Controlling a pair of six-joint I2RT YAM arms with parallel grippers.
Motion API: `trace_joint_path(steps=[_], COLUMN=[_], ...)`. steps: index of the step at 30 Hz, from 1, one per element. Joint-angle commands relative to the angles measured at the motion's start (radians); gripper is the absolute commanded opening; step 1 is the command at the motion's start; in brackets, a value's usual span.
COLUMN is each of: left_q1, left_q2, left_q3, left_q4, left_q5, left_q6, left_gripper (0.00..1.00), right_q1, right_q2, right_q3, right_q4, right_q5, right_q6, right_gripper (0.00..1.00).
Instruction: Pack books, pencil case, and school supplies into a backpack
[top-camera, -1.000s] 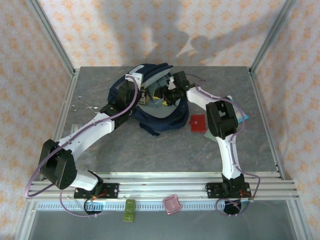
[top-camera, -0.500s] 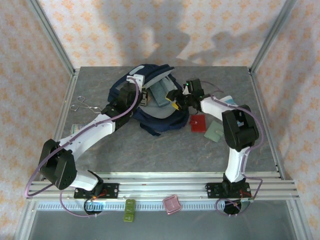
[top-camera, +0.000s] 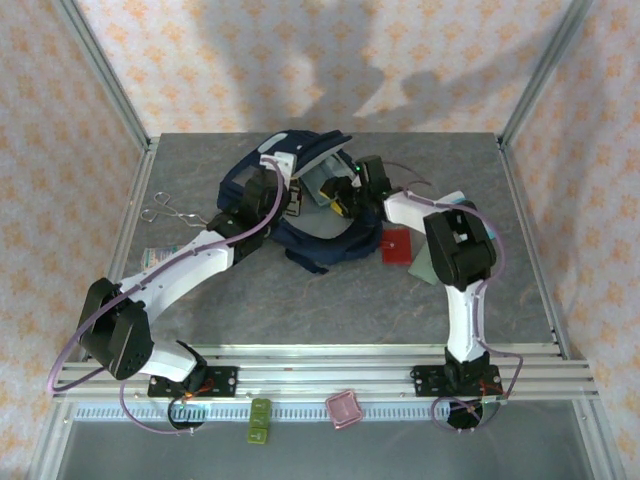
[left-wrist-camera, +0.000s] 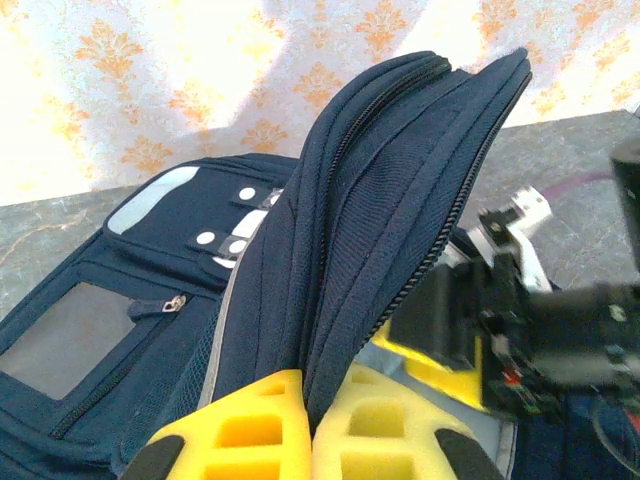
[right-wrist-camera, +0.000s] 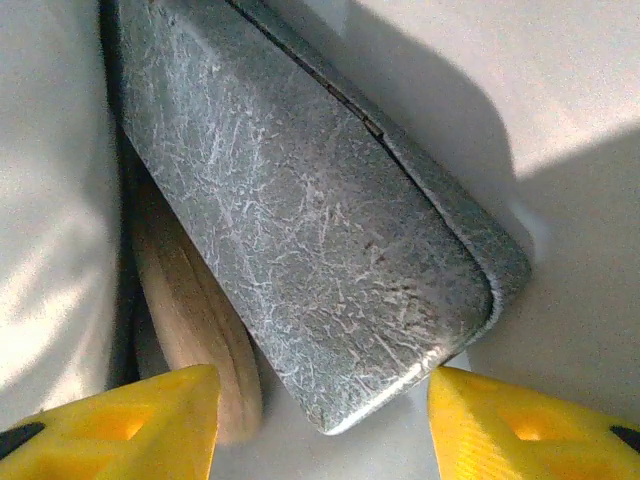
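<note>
A grey tabletop (top-camera: 330, 300) carries a large navy backpack (top-camera: 310, 248), lying open toward the right. Your left gripper (left-wrist-camera: 308, 415) is clamped shut on the backpack's raised front flap. Your right gripper (right-wrist-camera: 322, 378) sits down inside the backpack's mouth, its jaws apart and gripping nothing. The grey-blue pencil case (right-wrist-camera: 320, 220) lies inside the backpack on pale lining, its rounded end reaching between that gripper's yellow fingers (right-wrist-camera: 130, 420). A red square piece (top-camera: 396, 245) lies on the tabletop just right of the backpack.
</note>
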Motion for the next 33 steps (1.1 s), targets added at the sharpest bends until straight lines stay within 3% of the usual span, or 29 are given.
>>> trace_joint_path(steps=[1, 5, 8, 14, 19, 25, 33], left_q1=[-0.023, -0.03, -0.04, -0.056, -0.07, -0.13, -0.186], left_q2=[-0.073, -0.07, -0.055, -0.012, 0.057, 0.219, 0.482], left_q3=[0.0, -0.012, -0.017, -0.002, 0.045, 0.215, 0.565], left_q4=[0.125, 0.126, 0.129, 0.111, 0.075, -0.026, -0.193], left_q5=[0.01, 0.018, 0.026, 0.024, 0.027, -0.008, -0.01], left_q6=[-0.042, -0.052, -0.071, -0.111, -0.205, -0.328, -0.453], left_gripper=[0.0, 0.0, 0.0, 0.0, 0.0, 0.0, 0.0], right_q1=[0.015, 0.027, 0.033, 0.037, 0.034, 0.034, 0.073], right_q2=[0.022, 0.072, 0.086, -0.089, -0.312, -0.588, -0.718], right_q3=[0.109, 0.148, 0.139, 0.019, -0.204, -0.46, -0.614], right_q4=[0.091, 0.248, 0.272, -0.037, -0.218, -0.286, -0.225], right_q5=[0.063, 0.008, -0.018, 0.107, 0.249, 0.441, 0.436], right_q6=[-0.011, 0.01, 0.009, -0.177, -0.255, -0.24, -0.22], right_gripper=[0.56, 0.57, 0.56, 0.56, 0.56, 0.55, 0.51])
